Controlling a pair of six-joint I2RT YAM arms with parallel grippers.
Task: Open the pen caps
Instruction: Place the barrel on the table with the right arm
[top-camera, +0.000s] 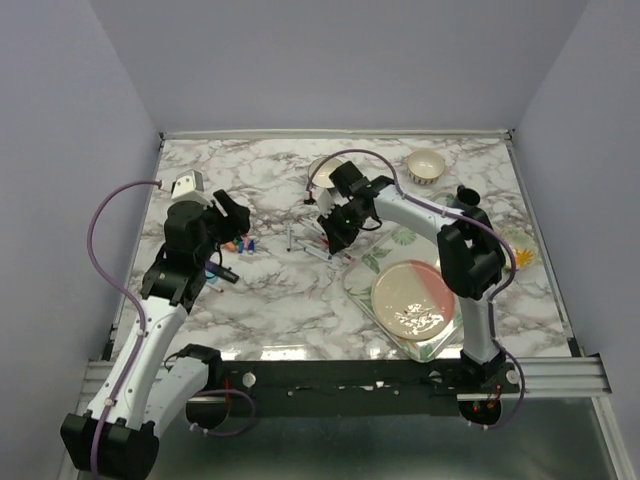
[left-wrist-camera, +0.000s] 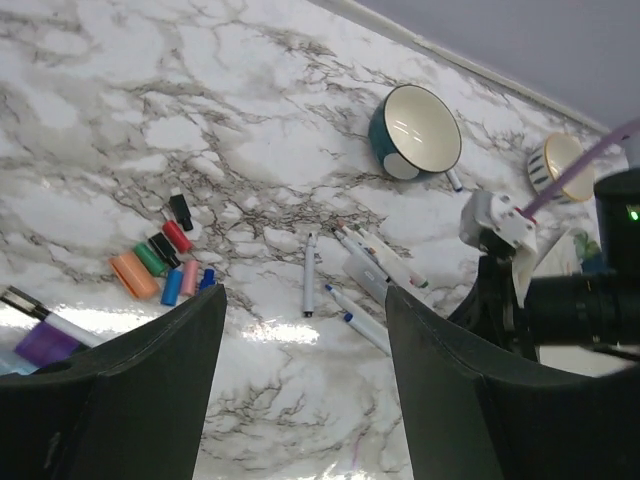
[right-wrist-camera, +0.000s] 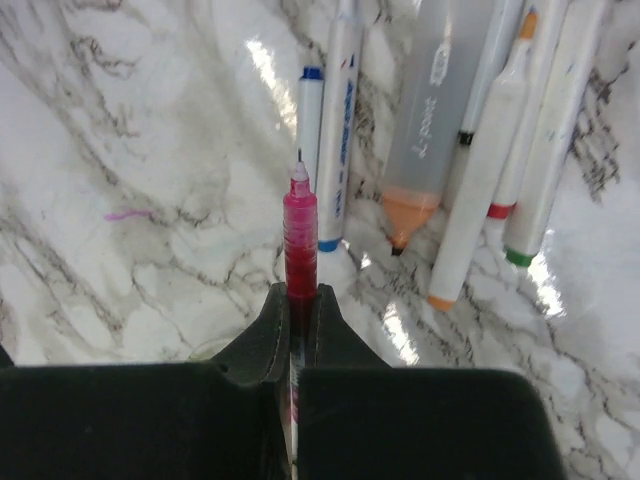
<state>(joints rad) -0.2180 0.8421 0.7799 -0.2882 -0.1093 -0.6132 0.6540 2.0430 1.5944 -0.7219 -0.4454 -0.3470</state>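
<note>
left gripper: jaws spread wide, nothing between them, hanging over the marble table
right gripper: pressed together, pinching a pink pen; the pen sticks out past the fingertips with its fine tip bare, no cap on that end
pen caps: loose bunch flat on the table, just past the left gripper's left finger; orange, green, black, red, blue and pink, side by side, touching or nearly
small black cap: lies alone just beyond the bunch
purple cap: low at the left edge of the left wrist view, beside a white pen with a black end; can't tell if it is on or off that pen
loose pens: several white barrels flat on the table between the two grippers, some touching
grey marker: fat, orange nib showing, lies among those pens under the right gripper
teal bowl: standing upright, beyond the pens
tray: right of the pens, by the right arm
pink plate: sits on the tray
</note>
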